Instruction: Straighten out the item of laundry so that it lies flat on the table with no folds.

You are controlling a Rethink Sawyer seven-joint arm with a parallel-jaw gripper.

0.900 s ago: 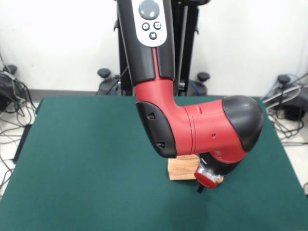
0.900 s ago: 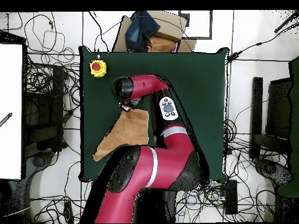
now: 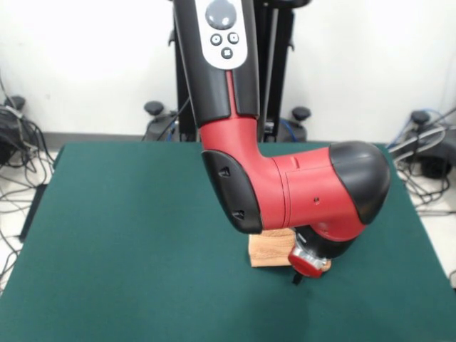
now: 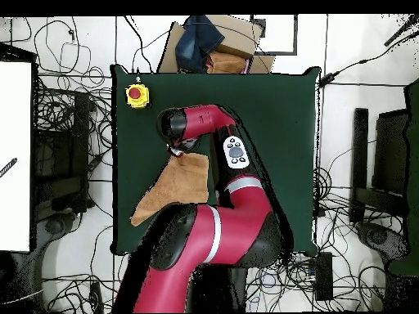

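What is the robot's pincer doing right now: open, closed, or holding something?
Pincer: cannot be told; the arm hides it, low at the towel's edge.

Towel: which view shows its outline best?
The overhead view. There the towel lies mostly exposed on the green table, with one corner stretching out toward the table's edge and another under the arm's end. In the front view the arm hides nearly all of it; only a small orange patch shows beneath the arm.
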